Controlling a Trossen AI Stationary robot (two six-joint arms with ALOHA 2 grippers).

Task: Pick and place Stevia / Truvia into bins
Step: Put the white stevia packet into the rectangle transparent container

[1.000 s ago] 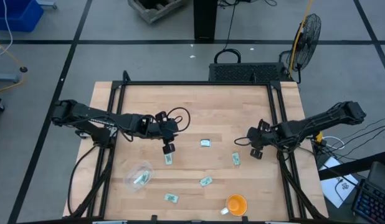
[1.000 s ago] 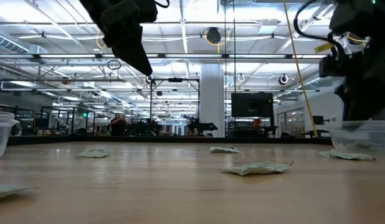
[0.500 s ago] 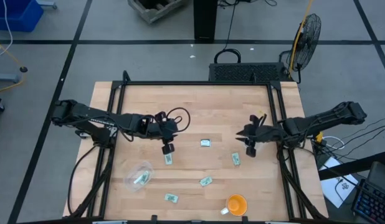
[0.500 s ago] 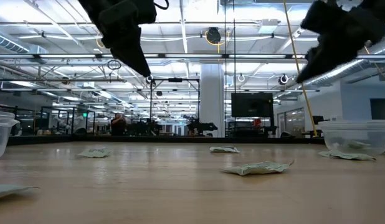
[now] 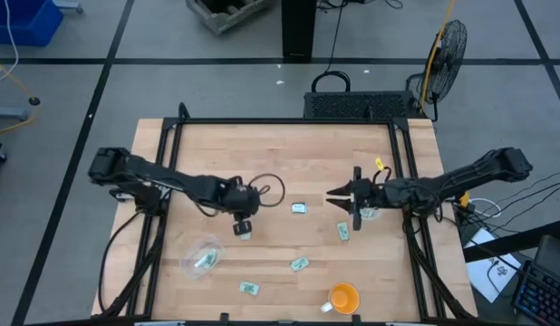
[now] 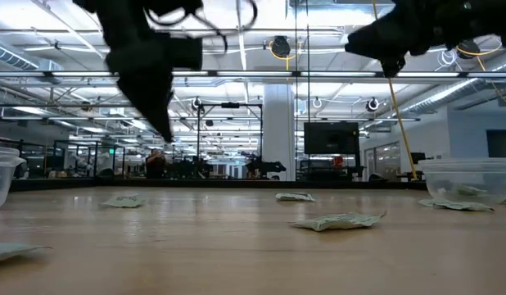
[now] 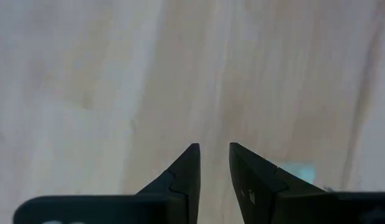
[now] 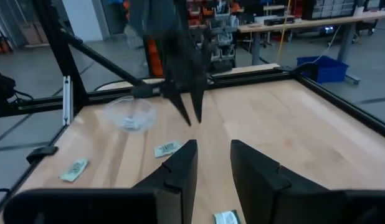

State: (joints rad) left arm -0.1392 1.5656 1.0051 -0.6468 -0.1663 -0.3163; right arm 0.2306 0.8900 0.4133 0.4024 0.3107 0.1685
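Several pale green and white sachets lie flat on the wooden table: one [image 5: 245, 234] just nearer than my left gripper [image 5: 242, 224], others [image 5: 298, 208], [image 5: 342, 232], [image 5: 299, 264], [image 5: 249, 288]. My left gripper [image 7: 213, 149] points down above the table, open by a narrow gap, with a sachet [image 7: 298, 171] beside one finger. One see-through cup [image 5: 202, 256] holds a sachet. The other cup [image 6: 466, 176] also holds one and sits under my right arm. My right gripper [image 5: 339, 195] is raised, level, pointing toward the table's left, and is narrowly open [image 8: 211, 149].
An orange cup [image 5: 343, 297] stands near the table's near edge. A black frame [image 5: 280, 121] runs along the far and side edges. Bare wood lies across the table's far half [image 5: 289, 154].
My right gripper has risen off the right-hand cup, swung toward the table's left and tipped from pointing down to level. My left gripper has come down toward the sachet below it and shifted slightly toward the near edge. No sachet has moved.
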